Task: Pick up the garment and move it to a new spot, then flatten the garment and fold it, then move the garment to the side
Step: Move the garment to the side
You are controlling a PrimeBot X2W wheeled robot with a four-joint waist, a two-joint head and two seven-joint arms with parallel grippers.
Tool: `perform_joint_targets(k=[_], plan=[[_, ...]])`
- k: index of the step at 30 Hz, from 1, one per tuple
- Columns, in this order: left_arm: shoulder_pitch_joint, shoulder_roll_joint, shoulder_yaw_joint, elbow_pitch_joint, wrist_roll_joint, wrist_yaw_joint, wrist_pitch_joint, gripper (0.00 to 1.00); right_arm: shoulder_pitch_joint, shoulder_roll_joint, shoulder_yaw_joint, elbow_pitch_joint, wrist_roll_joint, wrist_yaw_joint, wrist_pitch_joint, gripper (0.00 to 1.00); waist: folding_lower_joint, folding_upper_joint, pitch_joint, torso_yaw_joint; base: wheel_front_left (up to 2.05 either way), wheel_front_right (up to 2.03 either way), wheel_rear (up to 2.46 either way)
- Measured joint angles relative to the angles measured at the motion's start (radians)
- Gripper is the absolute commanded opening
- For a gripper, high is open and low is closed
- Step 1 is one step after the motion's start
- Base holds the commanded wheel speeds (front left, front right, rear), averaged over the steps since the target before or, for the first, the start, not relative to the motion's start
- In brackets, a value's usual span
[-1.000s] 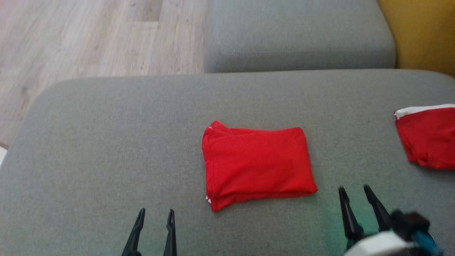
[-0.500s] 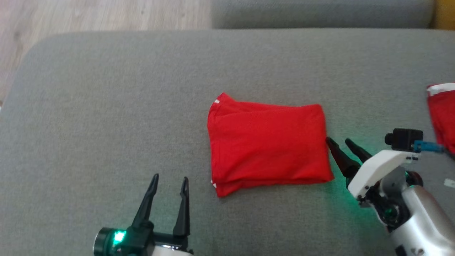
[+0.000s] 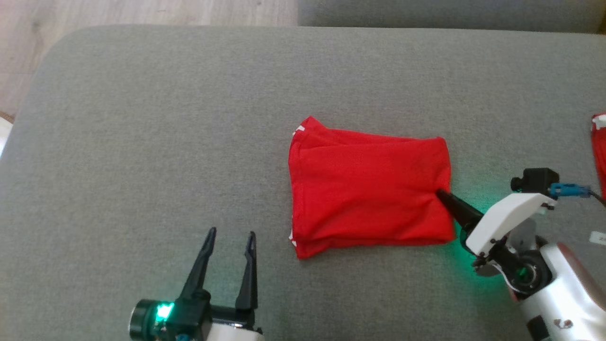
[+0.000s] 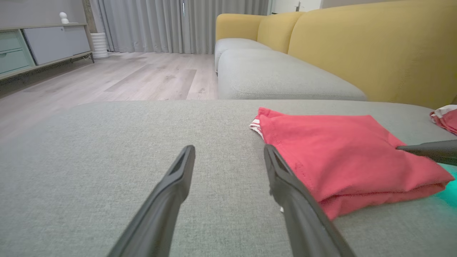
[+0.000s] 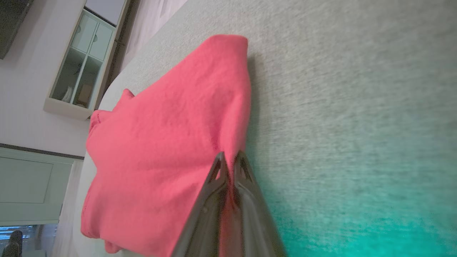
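Red folded garment (image 3: 369, 189), one edge inside the closed right pincer (image 3: 440, 193)

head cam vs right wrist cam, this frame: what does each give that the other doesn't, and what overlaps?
Head view adds: the left claw, open and clear of the cloth, and a second red garment at the view's right edge.
Right wrist view adds: a glass-door cabinet in the background, and a close look at fabric pinched between the shut fingers.
Both share: the folded red garment, the grey cushion under it, and the right claw shut on the garment's right edge.
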Motion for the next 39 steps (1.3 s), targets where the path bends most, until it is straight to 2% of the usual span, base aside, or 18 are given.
perform_joint_targets(k=[2, 4, 8, 13, 21, 26, 32, 33, 34, 39], plan=[[-0.001, 0.000, 0.009, -0.010, -0.002, 0.024, 0.000, 1.00, -0.001, -0.026, 0.012, -0.010, -0.013, 0.000, -0.021, 0.00, 0.0000, 0.0000, 0.008, -0.011, 0.00, 0.00, 0.00], [-0.008, 0.000, 0.016, -0.031, -0.013, 0.026, 0.000, 1.00, -0.014, -0.059, 0.021, -0.020, -0.033, 0.000, -0.032, 0.00, 0.0000, 0.0000, 0.018, -0.025, 0.00, 0.00, 0.00], [-0.028, 0.000, 0.026, -0.076, -0.077, -0.009, 0.000, 1.00, -0.075, -0.151, 0.016, -0.059, -0.071, 0.000, -0.039, 0.00, 0.0000, 0.0000, 0.045, -0.064, 0.00, 0.00, 0.00], [-0.074, 0.000, 0.032, -0.108, -0.080, -0.048, 0.000, 1.00, -0.163, -0.267, -0.025, -0.109, -0.122, 0.000, -0.035, 0.00, 0.0001, 0.0000, 0.095, -0.127, 0.00, 0.00, 0.00], [-0.148, -0.001, 0.050, -0.117, -0.069, -0.072, -0.002, 1.00, -0.225, -0.420, -0.144, -0.167, -0.181, 0.000, 0.012, 0.00, 0.0002, 0.0000, 0.186, -0.216, 0.00, 0.00, 0.00], [-0.161, -0.002, 0.052, -0.117, -0.059, -0.081, -0.002, 1.00, -0.241, -0.490, -0.244, -0.206, -0.224, 0.000, 0.047, 0.00, 0.0001, 0.0000, 0.229, -0.254, 0.00, 0.00, 0.00], [-0.176, -0.002, 0.052, -0.115, -0.059, -0.081, -0.002, 1.00, -0.239, -0.505, -0.345, -0.215, -0.280, 0.000, 0.079, 0.00, 0.0001, 0.0000, 0.256, -0.269, 0.00, 0.00, 0.00], [-0.182, -0.002, 0.051, -0.115, -0.059, -0.082, -0.002, 1.00, -0.238, -0.503, -0.360, -0.218, -0.292, 0.000, 0.087, 0.46, 0.0001, 0.0000, 0.259, -0.269, 0.00, 0.00, 0.00], [-0.186, -0.002, 0.051, -0.115, -0.059, -0.087, -0.002, 1.00, -0.236, -0.499, -0.372, -0.220, -0.306, 0.000, 0.094, 1.00, 0.0001, 0.0000, 0.260, -0.267, 0.00, 0.00, 0.00], [-0.191, -0.002, 0.041, -0.093, -0.061, -0.090, -0.002, 1.00, -0.195, -0.416, -0.398, -0.252, -0.383, 0.000, 0.097, 1.00, 0.0000, 0.0000, 0.236, -0.255, 0.00, 0.00, 0.00]])
